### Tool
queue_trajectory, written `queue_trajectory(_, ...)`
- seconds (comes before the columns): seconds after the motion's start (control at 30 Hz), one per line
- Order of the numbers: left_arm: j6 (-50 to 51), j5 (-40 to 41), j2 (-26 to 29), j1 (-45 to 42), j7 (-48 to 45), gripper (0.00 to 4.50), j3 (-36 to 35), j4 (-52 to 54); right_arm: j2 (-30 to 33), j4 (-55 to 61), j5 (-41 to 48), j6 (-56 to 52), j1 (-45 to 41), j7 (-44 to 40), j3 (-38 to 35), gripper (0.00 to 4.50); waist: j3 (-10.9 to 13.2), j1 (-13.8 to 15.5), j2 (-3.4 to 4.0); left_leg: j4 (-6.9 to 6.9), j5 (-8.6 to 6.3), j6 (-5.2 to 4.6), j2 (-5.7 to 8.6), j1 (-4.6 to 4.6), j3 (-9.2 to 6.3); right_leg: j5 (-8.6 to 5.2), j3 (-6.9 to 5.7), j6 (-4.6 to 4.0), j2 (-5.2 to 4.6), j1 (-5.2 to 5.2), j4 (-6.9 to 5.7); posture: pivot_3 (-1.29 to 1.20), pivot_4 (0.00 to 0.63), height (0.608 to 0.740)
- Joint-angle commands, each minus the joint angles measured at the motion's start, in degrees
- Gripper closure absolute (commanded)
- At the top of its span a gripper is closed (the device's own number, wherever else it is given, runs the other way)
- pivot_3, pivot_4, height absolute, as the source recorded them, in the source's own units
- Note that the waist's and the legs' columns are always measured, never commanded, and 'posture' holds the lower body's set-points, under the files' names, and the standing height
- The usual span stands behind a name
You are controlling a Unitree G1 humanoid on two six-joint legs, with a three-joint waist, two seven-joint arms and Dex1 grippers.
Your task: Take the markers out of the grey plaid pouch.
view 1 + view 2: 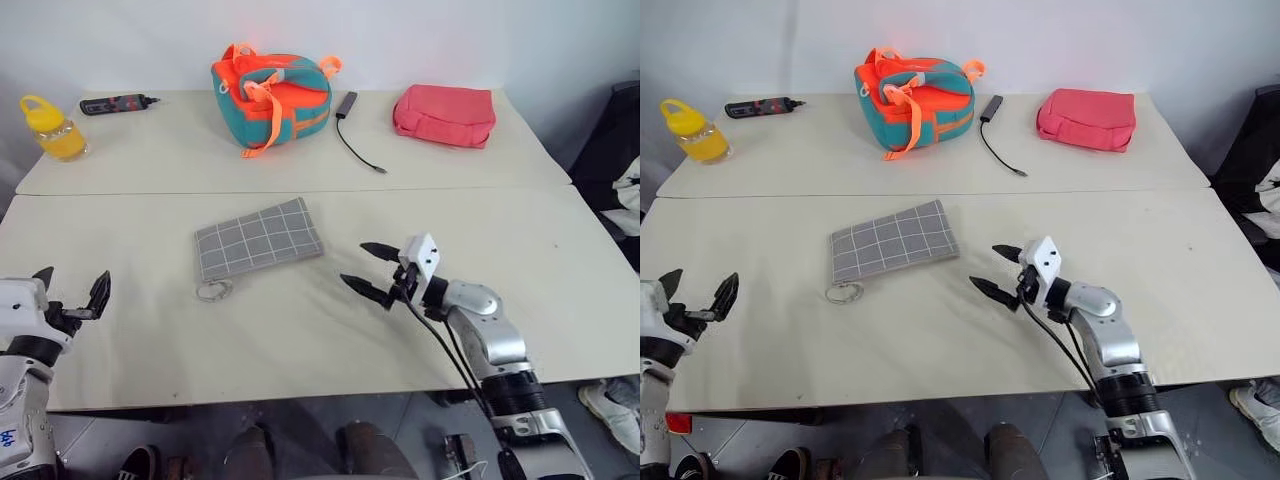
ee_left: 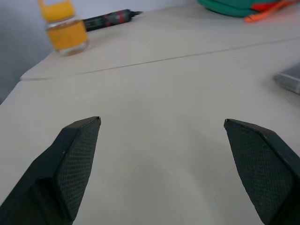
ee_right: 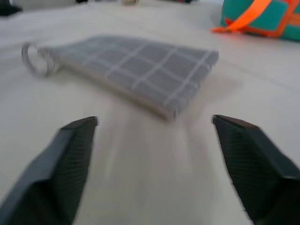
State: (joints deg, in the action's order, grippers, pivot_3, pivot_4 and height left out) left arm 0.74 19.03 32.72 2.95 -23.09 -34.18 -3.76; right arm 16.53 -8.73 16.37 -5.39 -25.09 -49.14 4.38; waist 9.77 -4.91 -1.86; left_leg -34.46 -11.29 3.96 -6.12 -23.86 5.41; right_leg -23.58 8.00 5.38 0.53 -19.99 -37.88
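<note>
The grey plaid pouch (image 1: 258,240) lies flat near the middle of the front table, its metal ring (image 1: 212,291) at the corner nearest me. No markers are in view. My right gripper (image 1: 355,264) hovers just right of the pouch, pointing at it, open with nothing between its fingers. In the right wrist view the pouch (image 3: 140,70) sits a short way ahead of the open right gripper (image 3: 154,119). My left gripper (image 1: 72,282) is open and empty at the table's front left, well clear of the pouch. It also stands open over bare tabletop in the left wrist view (image 2: 161,121).
On the back table stand a teal-and-orange bag (image 1: 275,92), a pink padded pouch (image 1: 444,115), a yellow bottle (image 1: 52,128), a black-and-red pen-like tool (image 1: 118,103) and a black cable (image 1: 355,130). A seam (image 1: 300,190) runs between the two tables.
</note>
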Motion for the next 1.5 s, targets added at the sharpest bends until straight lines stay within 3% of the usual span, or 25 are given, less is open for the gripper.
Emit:
queue_trajectory(0.03, -3.85, -2.90, 2.31, -2.01, -0.42, 0.00, 1.10, -1.99, -2.65, -3.00, -2.02, 2.86, -3.43, 2.78, 0.75, 1.87, 0.00, 0.00, 0.00, 0.00, -0.01, 0.00, 0.00, 0.04, 0.00, 0.00, -0.01, 0.00, 0.00, 0.05, 0.01, 0.00, 0.150, 0.740)
queue_trajectory(0.27, -14.08, -12.75, 6.61, -7.55, -1.81, 0.00, 9.51, -9.93, -11.71, -20.24, -10.69, 10.82, -14.74, 13.79, 3.02, 4.40, 0.03, -0.28, -0.03, 0.20, -0.10, 0.07, -0.01, 0.57, 0.17, -0.01, 0.06, 0.02, -0.02, 0.40, 0.04, 0.00, 0.150, 0.740)
queue_trajectory(0.3, -15.21, -13.25, 6.95, -8.38, -2.31, 0.00, 10.46, -11.10, -12.73, -22.79, -11.64, 11.62, -16.30, 16.14, 2.77, 4.46, 0.02, -0.31, -0.04, 0.21, -0.10, 0.08, -0.01, 0.57, 0.19, -0.01, 0.06, 0.02, -0.04, 0.39, 0.03, 0.00, 0.150, 0.740)
queue_trajectory(0.5, -24.01, -18.89, 10.93, -12.53, -4.16, 0.00, 16.04, -18.19, -15.16, -33.54, -17.51, 16.32, -21.79, 21.07, 5.10, 4.46, 0.02, -0.94, -0.05, 0.29, -0.24, 0.26, -0.12, 0.57, 0.24, -0.02, -0.06, 0.04, -0.04, 0.25, -0.08, 0.00, 0.150, 0.740)
queue_trajectory(0.73, -42.35, -33.05, 18.17, -18.06, -1.09, 0.00, 26.14, -28.11, -15.13, -35.95, -20.86, 16.25, -21.06, 22.27, 6.98, 4.46, 0.03, -1.65, -0.03, 0.36, -0.27, 0.30, -0.17, 0.58, 0.42, -0.03, -0.06, 0.04, -0.06, 0.16, -0.10, 0.00, 0.150, 0.740)
queue_trajectory(0.93, -50.36, -35.04, 18.53, -22.37, -3.49, 0.00, 32.46, -33.30, -14.45, -35.24, -20.47, 15.87, -21.08, 21.91, 6.14, 4.46, 0.03, -1.56, -0.02, 0.32, -0.28, 0.28, -0.21, 0.67, 0.57, -0.03, -0.03, 0.05, -0.07, 0.16, -0.17, 0.00, 0.150, 0.740)
queue_trajectory(1.23, -53.63, -34.55, 15.39, -28.98, -5.25, 0.00, 37.73, -40.88, -14.63, -33.13, -19.94, 15.26, -19.90, 21.49, 5.83, 4.46, 0.03, -1.26, -0.01, 0.15, -0.31, 0.24, -0.17, 0.70, 0.59, -0.07, -0.04, 0.12, -0.11, 0.18, -0.38, 0.00, 0.150, 0.740)
queue_trajectory(1.5, -54.98, -31.14, 12.95, -28.76, -10.39, 1.11, 40.01, -41.26, -13.78, -32.26, -19.97, 14.82, -19.36, 21.50, 5.52, 4.50, 0.03, -1.26, -0.01, 0.00, -0.36, 0.16, -0.14, 0.74, 0.59, -0.11, -0.04, 0.19, -0.15, 0.19, -0.59, 0.00, 0.150, 0.740)
